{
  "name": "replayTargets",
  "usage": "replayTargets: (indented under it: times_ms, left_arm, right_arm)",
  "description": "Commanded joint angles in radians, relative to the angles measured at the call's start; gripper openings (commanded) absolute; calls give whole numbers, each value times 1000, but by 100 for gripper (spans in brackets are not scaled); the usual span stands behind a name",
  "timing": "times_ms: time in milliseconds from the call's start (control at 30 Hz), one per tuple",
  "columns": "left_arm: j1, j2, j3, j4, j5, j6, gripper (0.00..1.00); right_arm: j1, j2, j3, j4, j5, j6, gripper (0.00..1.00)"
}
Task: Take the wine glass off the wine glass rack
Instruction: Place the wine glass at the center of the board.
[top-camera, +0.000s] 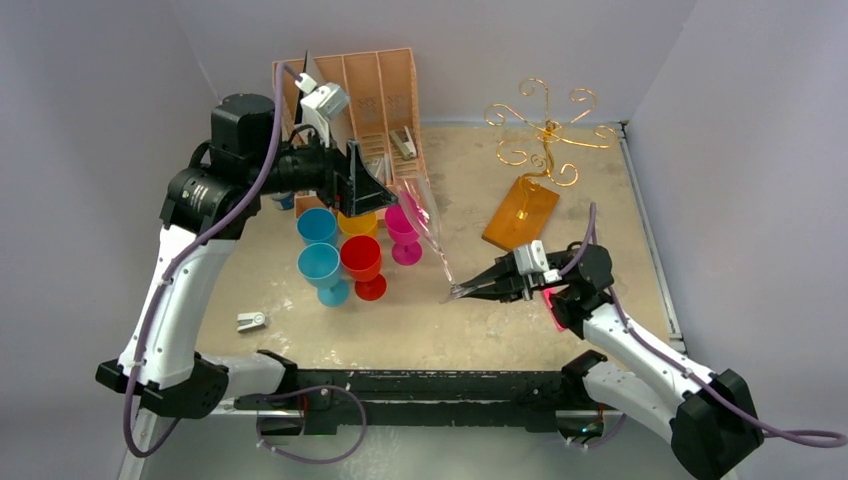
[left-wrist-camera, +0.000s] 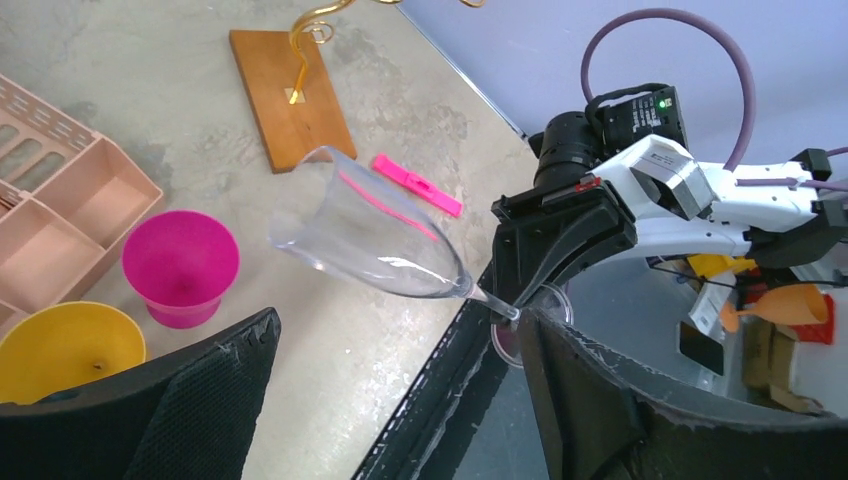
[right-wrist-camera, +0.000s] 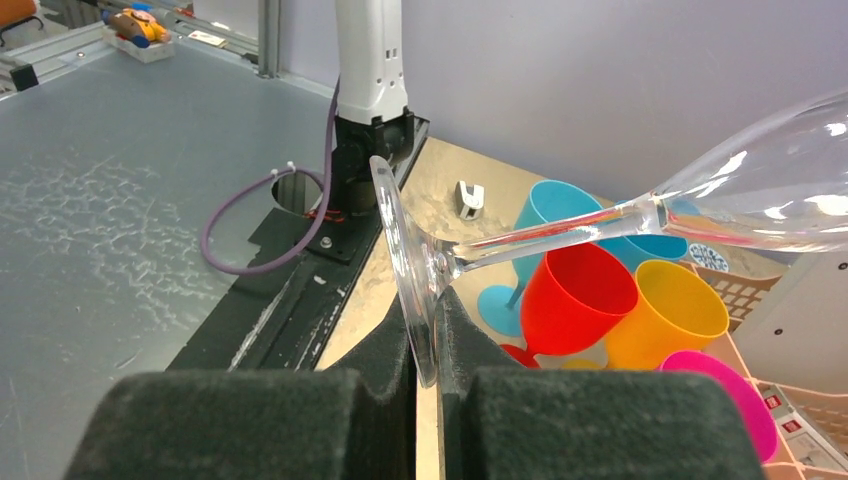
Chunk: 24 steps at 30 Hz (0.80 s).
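Note:
The clear wine glass (top-camera: 424, 222) hangs tilted over the middle of the table, apart from the wine glass rack (top-camera: 541, 128), whose gold wire arms rise from an orange-brown base (left-wrist-camera: 290, 95). My right gripper (right-wrist-camera: 428, 350) is shut on the edge of the glass's round foot (right-wrist-camera: 404, 255). The stem runs up to the left, to the bowl (right-wrist-camera: 780, 190). My left gripper (left-wrist-camera: 400, 330) stands open above the coloured goblets. The bowl (left-wrist-camera: 370, 235) lies ahead of its wide-spread fingers, touching neither. The right gripper (left-wrist-camera: 515, 300) shows at the stem's far end.
Blue (top-camera: 318, 226), red (top-camera: 361, 258), yellow (left-wrist-camera: 65, 345) and pink (top-camera: 403, 228) plastic goblets stand in a cluster left of centre. A pink-tan slotted organiser (top-camera: 372, 95) stands at the back. A pink strip (left-wrist-camera: 417, 184) and a small white clip (top-camera: 252, 321) lie on the table.

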Motion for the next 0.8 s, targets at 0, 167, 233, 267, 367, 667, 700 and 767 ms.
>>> replayTargets:
  times_ms: [0, 167, 233, 267, 367, 667, 700, 767]
  left_arm:
    - [106, 34, 10, 36, 237, 38, 87]
    - [215, 106, -6, 200, 537, -61, 84]
    - [216, 111, -33, 285, 593, -109, 84]
    - [216, 109, -44, 315, 608, -123, 84]
    - [216, 122, -45, 281, 601, -87, 84]
    - [216, 202, 22, 91, 498, 60, 85]
    - [216, 209, 26, 88, 497, 63, 85]
    - [212, 228, 41, 73, 492, 80, 86]
  right_arm:
    - [8, -32, -33, 113, 13, 23, 0]
    - [8, 53, -46, 385, 35, 186, 0]
    - [12, 66, -36, 392, 23, 201, 0]
    - [12, 66, -34, 393, 19, 201, 0]
    - [12, 59, -31, 391, 21, 205, 0]
    - [13, 23, -21, 390, 0, 264, 0]
    - [13, 18, -21, 390, -2, 269, 0]
    - [13, 8, -28, 389, 6, 270, 0]
